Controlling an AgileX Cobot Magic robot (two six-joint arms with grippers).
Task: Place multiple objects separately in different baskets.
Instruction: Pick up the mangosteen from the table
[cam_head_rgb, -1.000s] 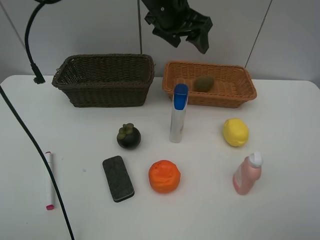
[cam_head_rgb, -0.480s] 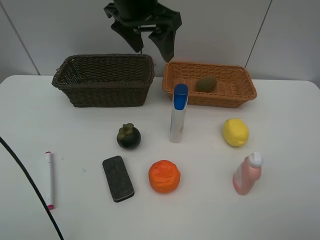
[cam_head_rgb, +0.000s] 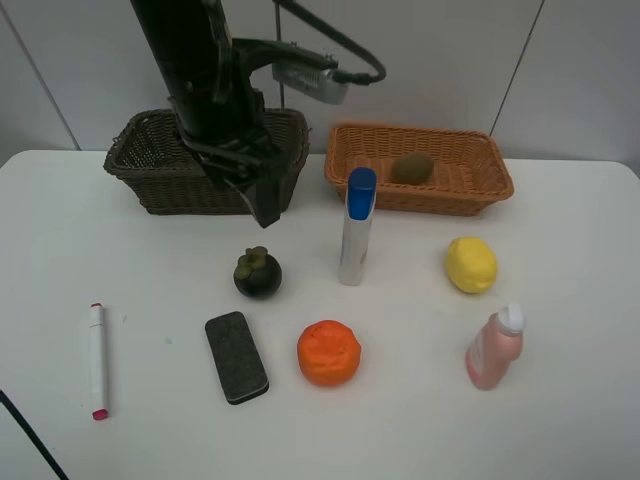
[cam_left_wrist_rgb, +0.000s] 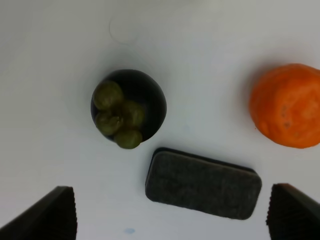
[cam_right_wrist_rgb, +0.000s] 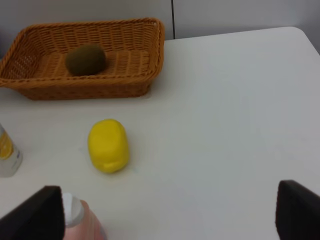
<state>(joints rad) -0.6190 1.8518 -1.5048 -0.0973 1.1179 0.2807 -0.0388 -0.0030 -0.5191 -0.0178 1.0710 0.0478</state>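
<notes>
White worktop (cam_head_rgb: 560, 420) fills the high view; the dark brown woven basket (cam_head_rgb: 150, 185) sits at upper left and the light orange-tan woven basket (cam_head_rgb: 450, 200) at upper right, with the brown kiwi (cam_head_rgb: 409, 167) already inside it. The left arm's fingers (cam_head_rgb: 268, 205) hang spread wide and empty before the dark basket's front wall. The round dark mangosteen (cam_head_rgb: 257, 272) lies straight below them in the frame, left of centre, so this arm is the nearer one. The black felt eraser (cam_head_rgb: 237, 357) lies lower, long axis running down-frame. The right fingers (cam_right_wrist_rgb: 42, 212) are spread too, holding nothing

bright even light, soft shadows (wrist views softer)
</notes>
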